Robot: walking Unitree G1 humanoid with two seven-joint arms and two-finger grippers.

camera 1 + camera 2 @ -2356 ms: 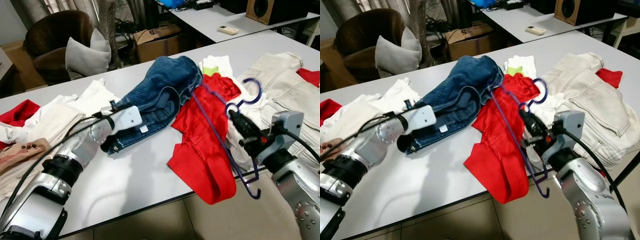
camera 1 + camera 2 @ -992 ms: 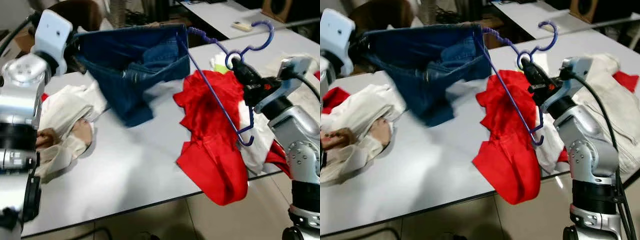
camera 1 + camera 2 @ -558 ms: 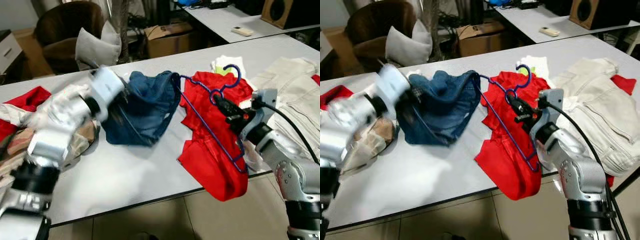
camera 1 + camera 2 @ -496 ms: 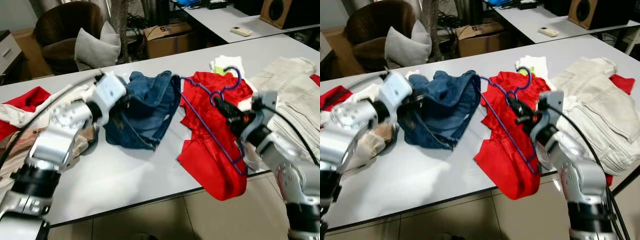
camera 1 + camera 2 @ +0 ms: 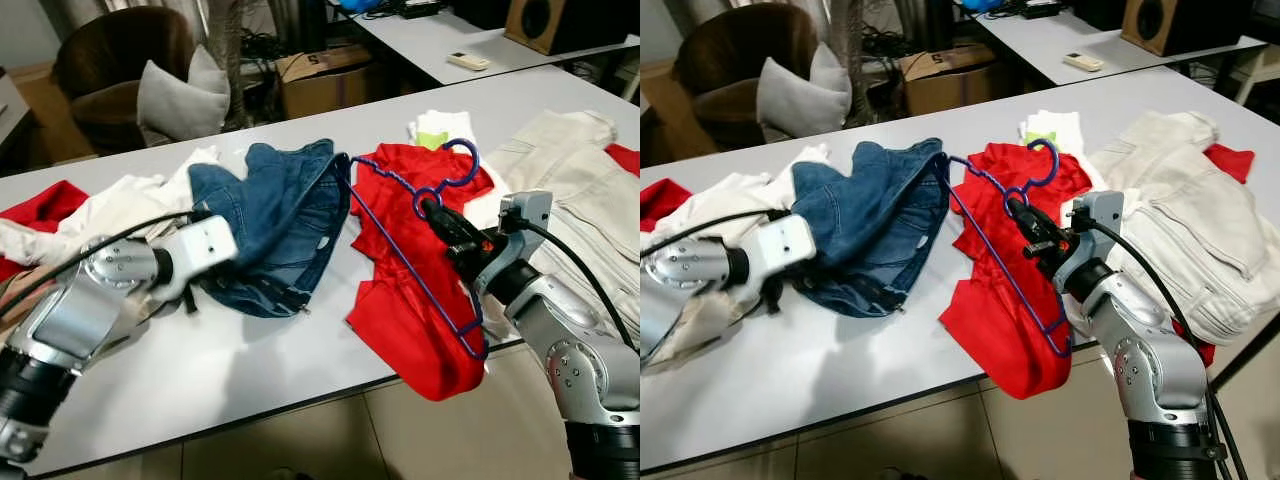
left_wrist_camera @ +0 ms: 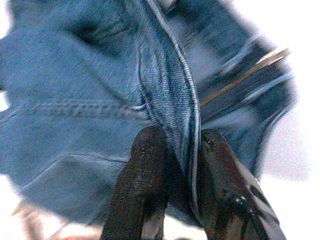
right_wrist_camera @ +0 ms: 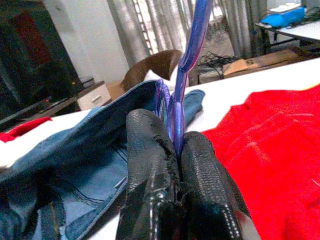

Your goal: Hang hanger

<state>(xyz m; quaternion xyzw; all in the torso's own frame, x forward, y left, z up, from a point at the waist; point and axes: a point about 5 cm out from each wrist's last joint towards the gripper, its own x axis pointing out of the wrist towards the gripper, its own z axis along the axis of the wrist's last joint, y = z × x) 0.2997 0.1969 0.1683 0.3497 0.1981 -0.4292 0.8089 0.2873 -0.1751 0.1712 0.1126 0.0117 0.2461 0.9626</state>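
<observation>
The blue denim jeans (image 5: 275,225), lifted a second ago, have been lowered back onto the white bench (image 5: 250,360) at frame centre, their waistband pinched in the closed left claw (image 6: 175,170) while the purple wire hanger (image 5: 420,250) is clamped at its neck by the right claw (image 5: 440,220), one arm tucked in the waistband, so hanging remains undone

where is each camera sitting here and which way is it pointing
Left and right eye views: on the head, looking forward and down at the white table; both silver arms show.
Left wrist view: along the left gripper, shut on the blue denim jeans.
Right wrist view: along the right gripper, shut on the purple wire hanger.
Shared: jeans, hanger and red cloth appear in the eye and right wrist views.
</observation>
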